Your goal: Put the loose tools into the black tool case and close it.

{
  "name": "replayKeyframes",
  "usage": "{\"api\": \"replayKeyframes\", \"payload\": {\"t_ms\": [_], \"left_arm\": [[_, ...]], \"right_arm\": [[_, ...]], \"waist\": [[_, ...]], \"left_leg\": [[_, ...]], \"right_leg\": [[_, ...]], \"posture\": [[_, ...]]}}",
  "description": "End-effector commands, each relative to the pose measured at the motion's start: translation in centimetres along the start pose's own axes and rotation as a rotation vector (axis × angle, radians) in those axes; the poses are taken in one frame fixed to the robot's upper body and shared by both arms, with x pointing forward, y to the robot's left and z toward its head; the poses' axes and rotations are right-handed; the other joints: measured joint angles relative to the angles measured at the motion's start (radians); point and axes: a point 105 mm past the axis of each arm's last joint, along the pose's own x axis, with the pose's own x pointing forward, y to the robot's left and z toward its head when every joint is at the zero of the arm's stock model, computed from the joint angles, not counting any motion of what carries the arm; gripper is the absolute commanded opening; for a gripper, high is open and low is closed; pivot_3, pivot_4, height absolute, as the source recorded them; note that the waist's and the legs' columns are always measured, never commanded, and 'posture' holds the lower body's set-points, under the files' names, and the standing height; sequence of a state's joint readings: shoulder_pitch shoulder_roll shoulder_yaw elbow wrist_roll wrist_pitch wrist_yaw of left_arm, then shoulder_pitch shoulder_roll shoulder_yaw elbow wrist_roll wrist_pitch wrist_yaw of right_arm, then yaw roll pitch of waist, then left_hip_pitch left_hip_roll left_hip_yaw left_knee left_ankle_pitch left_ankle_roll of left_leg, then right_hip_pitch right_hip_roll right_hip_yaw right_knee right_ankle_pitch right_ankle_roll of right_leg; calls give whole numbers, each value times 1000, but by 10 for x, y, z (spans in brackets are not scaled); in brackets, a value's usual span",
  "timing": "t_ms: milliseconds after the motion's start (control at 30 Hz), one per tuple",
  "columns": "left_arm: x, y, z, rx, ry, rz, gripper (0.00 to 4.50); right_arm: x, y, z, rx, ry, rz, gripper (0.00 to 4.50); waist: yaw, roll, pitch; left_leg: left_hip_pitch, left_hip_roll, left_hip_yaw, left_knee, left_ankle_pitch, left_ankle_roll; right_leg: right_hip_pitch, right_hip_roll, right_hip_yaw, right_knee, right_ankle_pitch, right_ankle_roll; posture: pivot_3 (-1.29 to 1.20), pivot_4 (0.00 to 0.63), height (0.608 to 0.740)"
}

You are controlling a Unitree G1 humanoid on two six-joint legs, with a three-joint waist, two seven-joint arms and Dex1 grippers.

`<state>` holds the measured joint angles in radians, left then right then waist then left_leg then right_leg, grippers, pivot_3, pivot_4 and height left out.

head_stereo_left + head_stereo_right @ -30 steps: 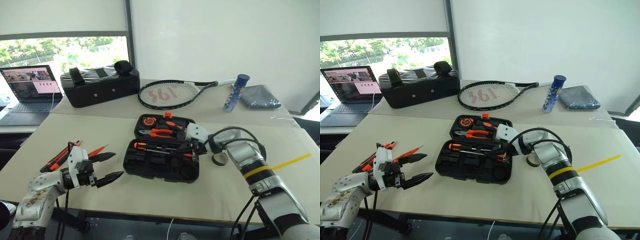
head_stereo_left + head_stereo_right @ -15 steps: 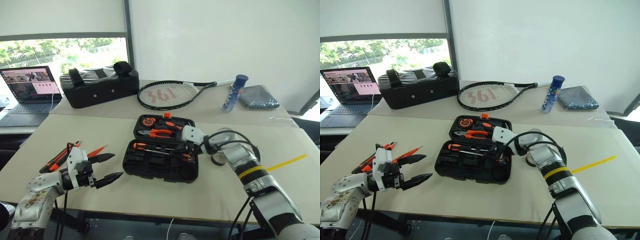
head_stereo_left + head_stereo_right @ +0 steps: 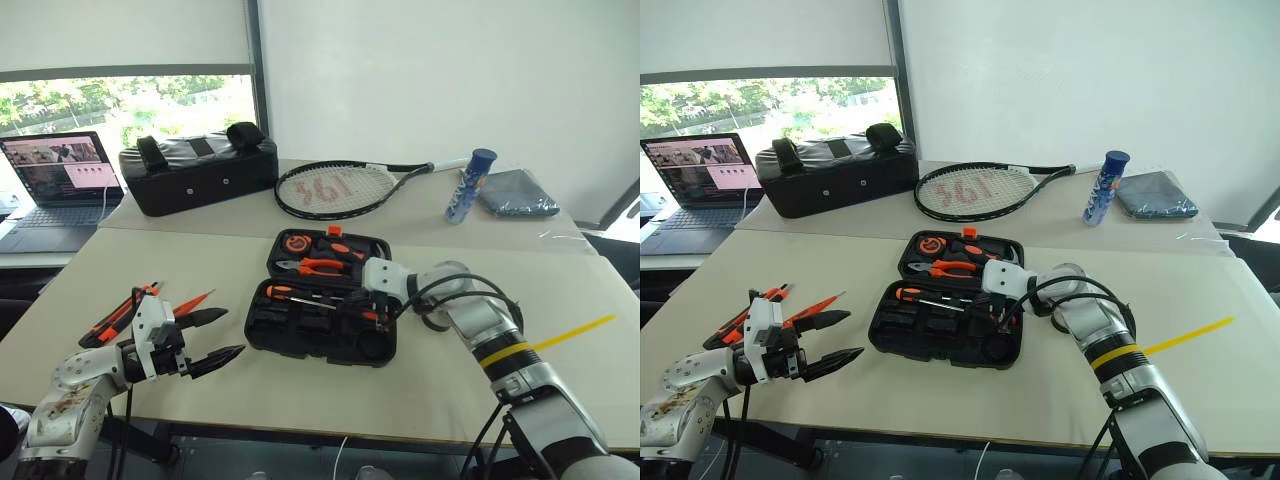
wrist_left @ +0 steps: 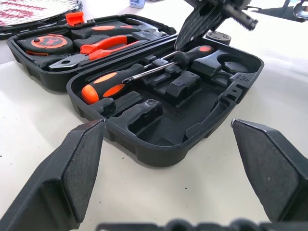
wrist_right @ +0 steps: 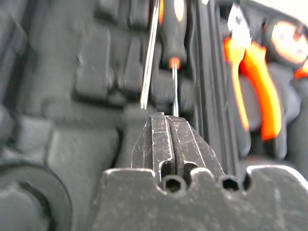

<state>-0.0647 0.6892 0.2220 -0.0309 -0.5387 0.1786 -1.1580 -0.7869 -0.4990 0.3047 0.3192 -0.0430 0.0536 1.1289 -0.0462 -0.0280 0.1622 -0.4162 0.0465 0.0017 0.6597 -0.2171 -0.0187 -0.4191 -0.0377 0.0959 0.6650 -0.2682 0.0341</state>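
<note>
Tool case lying open at the centre of the table (image 3: 300,390), both halves facing up; clock directions are read from the case (image 3: 320,315). Its far half holds pliers (image 3: 318,266) and a tape measure (image 3: 297,242), with the orange latch (image 3: 334,230) on the far rim. The near half carries two screwdrivers (image 4: 122,79) lying side by side along the hinge edge, while its remaining moulded slots are empty. My right gripper (image 5: 168,129) hangs over this near half at about 3 o'clock, fingers pressed together and pinching nothing, its tip just behind the screwdriver shafts. My left gripper (image 3: 205,340) hovers at about 9 o'clock, well apart from the case, its fingers (image 4: 72,168) spread wide and empty. Beside it, at about 9 to 10 o'clock, the utility knife (image 3: 118,315) and the thin orange screwdriver (image 3: 193,301) lie on the table; the small tape roll (image 3: 437,321) sits at 3 o'clock, just beyond my right forearm. As I judge it, the step in hand is seating the screwdrivers in their slots. The next move calls for lifting the right gripper clear, then gathering the remaining loose tools before the far half is folded over and latched.
</note>
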Motion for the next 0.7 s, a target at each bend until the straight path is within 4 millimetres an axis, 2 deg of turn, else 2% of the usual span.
{"api": "replayKeyframes", "payload": {"t_ms": [33,300,500,700], "left_arm": [[-1,0,10,53,-18,-3,4500],[1,-1,9,51,-14,-13,4500],[1,0,10,55,-12,-15,4500],[0,0,9,56,-4,-12,4500]], "right_arm": [[-7,0,7,2,-20,7,50],[-3,11,-24,71,90,23,50],[3,15,-32,82,108,37,50],[13,27,-39,98,145,84,50]], "waist": [[1,0,0],[-1,0,0],[0,0,0],[-1,0,0]], "left_leg": [[0,0,0,0,0,0],[0,0,0,0,0,0],[3,0,0,0,0,0],[14,1,0,0,0,0]], "right_leg": [[0,0,0,0,0,0],[0,0,0,0,0,0],[3,0,0,0,0,0],[15,1,0,-2,0,0]], "posture": [[0,150,740],[0,150,740],[0,150,740],[0,150,740]]}}
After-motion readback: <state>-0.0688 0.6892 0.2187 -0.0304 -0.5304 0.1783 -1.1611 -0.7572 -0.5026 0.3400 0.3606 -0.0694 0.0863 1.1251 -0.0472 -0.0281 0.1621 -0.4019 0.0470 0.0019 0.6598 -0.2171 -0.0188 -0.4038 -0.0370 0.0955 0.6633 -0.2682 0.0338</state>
